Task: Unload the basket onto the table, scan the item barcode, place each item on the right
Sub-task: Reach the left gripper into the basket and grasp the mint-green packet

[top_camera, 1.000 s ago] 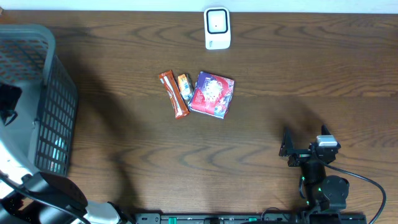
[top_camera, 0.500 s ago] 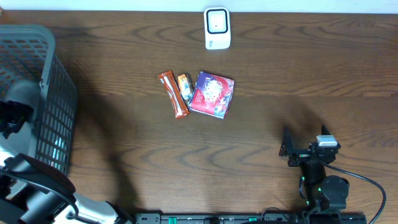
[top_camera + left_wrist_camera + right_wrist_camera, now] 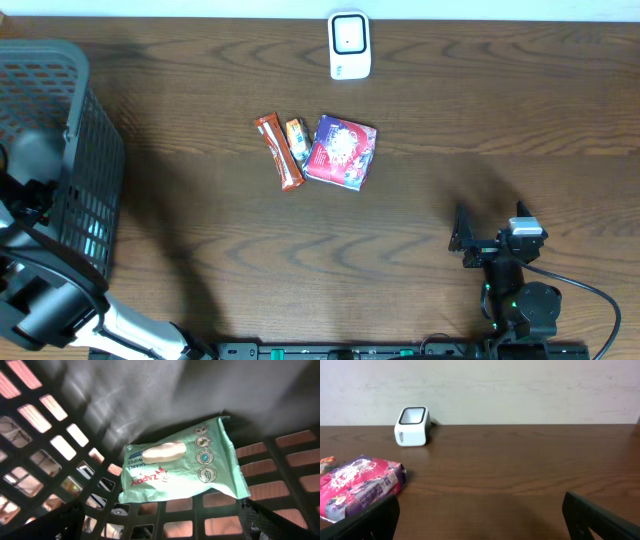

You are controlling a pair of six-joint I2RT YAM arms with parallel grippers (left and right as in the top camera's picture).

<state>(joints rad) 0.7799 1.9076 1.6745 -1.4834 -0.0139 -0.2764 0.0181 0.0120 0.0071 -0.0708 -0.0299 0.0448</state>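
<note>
While the left gripper (image 3: 160, 512) hung, jaws apart, above a mint-green soft wipes packet (image 3: 185, 472) in the grey plastic lattice basket (image 3: 107, 397), the right gripper (image 3: 481, 502) stood empty. Its jaws gaped too.

The green pack of wipes (image 3: 185, 467) carries the only print that can be read. In red capitals along its lower edge stands the brand "ZAPPY". Above that, in small blue letters, the word "WIPES" ends a line whose start is cut off, showing only "...SHABLE". Four round green signs run down its right side, too small to read. The print on the pink-and-purple packet (image 3: 360, 485), the two snack bars (image 3: 285, 148) and the white scanner (image 3: 349, 45) is too blurred to make out.
</note>
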